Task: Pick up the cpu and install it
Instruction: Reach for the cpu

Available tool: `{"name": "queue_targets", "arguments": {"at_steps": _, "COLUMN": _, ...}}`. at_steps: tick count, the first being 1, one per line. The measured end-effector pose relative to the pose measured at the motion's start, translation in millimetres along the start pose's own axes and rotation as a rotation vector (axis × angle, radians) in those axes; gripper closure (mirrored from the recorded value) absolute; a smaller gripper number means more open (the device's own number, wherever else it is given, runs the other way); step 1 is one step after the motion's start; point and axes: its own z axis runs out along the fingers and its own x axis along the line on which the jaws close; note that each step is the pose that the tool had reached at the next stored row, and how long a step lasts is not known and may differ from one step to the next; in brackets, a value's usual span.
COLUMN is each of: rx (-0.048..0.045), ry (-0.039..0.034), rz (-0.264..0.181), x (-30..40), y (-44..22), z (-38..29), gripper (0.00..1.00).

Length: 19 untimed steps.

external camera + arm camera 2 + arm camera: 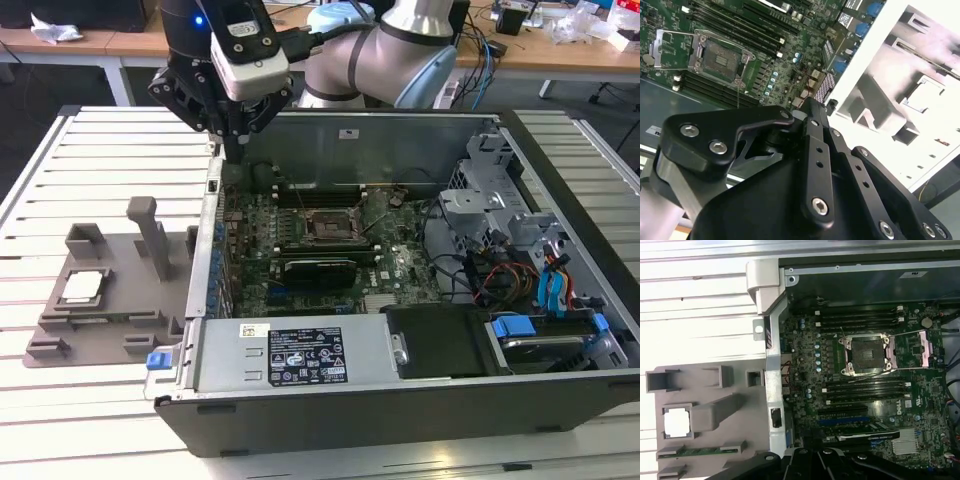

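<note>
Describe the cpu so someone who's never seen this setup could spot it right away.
Beside the open computer case, on the exterior view's left, a grey plastic tray lies on the slatted table. The cpu sits in its square pocket: a flat, pale shiny square among dull grey posts.

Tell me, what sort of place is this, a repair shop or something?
Most likely a robotics lab or test workshop. A robot arm hangs over an open computer case on a slatted table, a cpu lies in a grey tray beside it, and cluttered wooden desks stand behind.
</note>
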Motion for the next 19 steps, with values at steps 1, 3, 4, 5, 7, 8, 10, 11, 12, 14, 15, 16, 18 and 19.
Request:
{"name": "queue_targets", "arguments": {"at_steps": 1, "rx": 0.0001, "ry": 0.0, "rz": 0.0, "x": 0.1, "y": 0.0, "z": 0.0, "gripper": 0.89}}
{"name": "queue_targets", "arguments": {"at_steps": 3, "rx": 0.0001, "ry": 0.0, "rz": 0.0, "x": 0.9, "y": -0.1, "z": -0.1, "gripper": 0.89}}
{"name": "queue_targets", "arguments": {"at_steps": 4, "rx": 0.0001, "ry": 0.0001, "rz": 0.0, "x": 1.3, "y": -0.1, "z": -0.1, "gripper": 0.89}}
{"name": "queue_targets", "arguments": {"at_steps": 5, "rx": 0.0002, "ry": 0.0002, "rz": 0.0, "x": 2.5, "y": -0.2, "z": -0.2, "gripper": 0.89}}
{"name": "queue_targets", "arguments": {"at_steps": 7, "rx": 0.0001, "ry": 0.0001, "rz": 0.0, "x": 4.7, "y": -0.3, "z": -0.2, "gripper": 0.89}}
{"name": "queue_targets", "arguments": {"at_steps": 8, "rx": 0.0001, "ry": 0.0001, "rz": 0.0, "x": 5.0, "y": -0.4, "z": -0.2, "gripper": 0.89}}
{"name": "queue_targets", "arguments": {"at_steps": 10, "rx": 0.0001, "ry": 0.0001, "rz": 0.0, "x": 7.5, "y": -0.6, "z": -0.2, "gripper": 0.89}}
{"name": "queue_targets", "arguments": {"at_steps": 11, "rx": 0.0001, "ry": 0.0001, "rz": 0.0, "x": 9.0, "y": -0.7, "z": -0.3, "gripper": 0.89}}
{"name": "queue_targets", "arguments": {"at_steps": 12, "rx": 0.0001, "ry": 0.0, "rz": 0.0, "x": 10.4, "y": -0.8, "z": -0.3, "gripper": 0.89}}
{"name": "queue_targets", "arguments": {"at_steps": 14, "rx": 0.0001, "ry": 0.0001, "rz": 0.0, "x": 12.4, "y": -0.9, "z": -0.4, "gripper": 0.89}}
{"name": "queue_targets", "arguments": {"at_steps": 15, "rx": 0.0001, "ry": 0.0001, "rz": 0.0, "x": 14.3, "y": -1.1, "z": -0.4, "gripper": 0.89}}
{"name": "queue_targets", "arguments": {"at_steps": 16, "rx": 0.0001, "ry": 0.0, "rz": 0.0, "x": 15.3, "y": -1.2, "z": -0.4, "gripper": 0.89}}
{"name": "queue_targets", "arguments": {"at_steps": 18, "rx": 0.0001, "ry": 0.0001, "rz": 0.0, "x": 17.1, "y": -1.3, "z": -0.5, "gripper": 0.89}}
{"name": "queue_targets", "arguments": {"at_steps": 19, "rx": 0.0001, "ry": 0.0001, "rz": 0.0, "x": 18.1, "y": -1.4, "z": -0.5, "gripper": 0.89}}
